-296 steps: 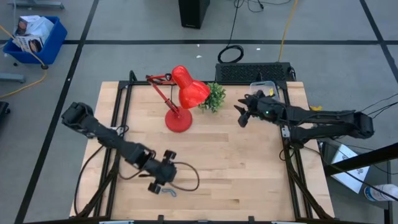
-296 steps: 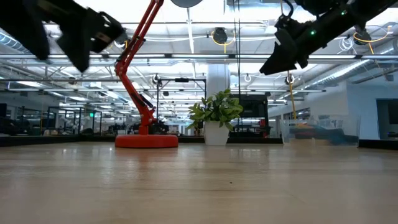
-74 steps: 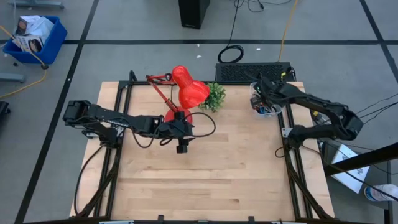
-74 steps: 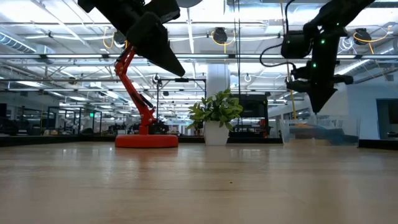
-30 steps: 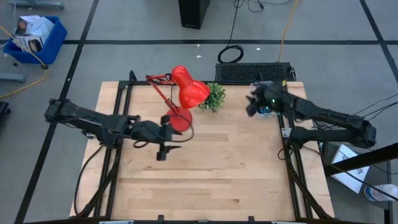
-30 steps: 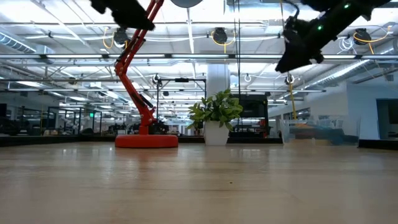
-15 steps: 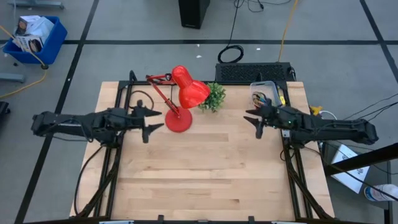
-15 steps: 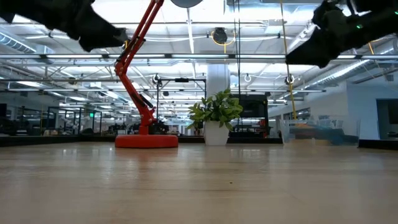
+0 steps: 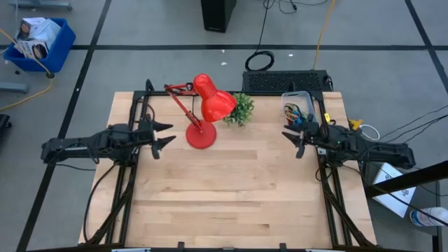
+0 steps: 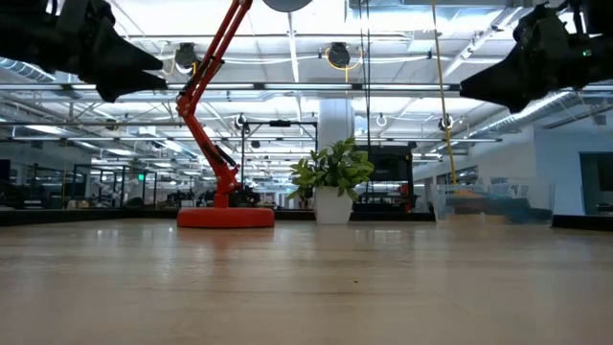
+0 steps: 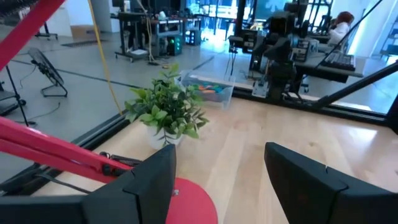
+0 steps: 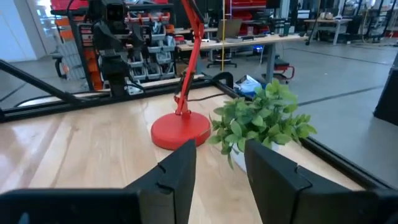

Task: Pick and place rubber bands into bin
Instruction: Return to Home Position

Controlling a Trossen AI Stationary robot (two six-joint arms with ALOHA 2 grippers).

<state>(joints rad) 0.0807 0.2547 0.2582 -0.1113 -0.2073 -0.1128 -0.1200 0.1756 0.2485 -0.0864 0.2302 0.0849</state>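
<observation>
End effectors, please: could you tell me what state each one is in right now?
Left dark two-finger end effector: open, empty.
Right dark two-finger end effector: open, empty.

No legible text, labels, brands, numbers or signs anywhere. Some print on white packaging [image 9: 36, 31] inside blue crate [image 9: 68, 36], upper left of high view, too small to read.
</observation>
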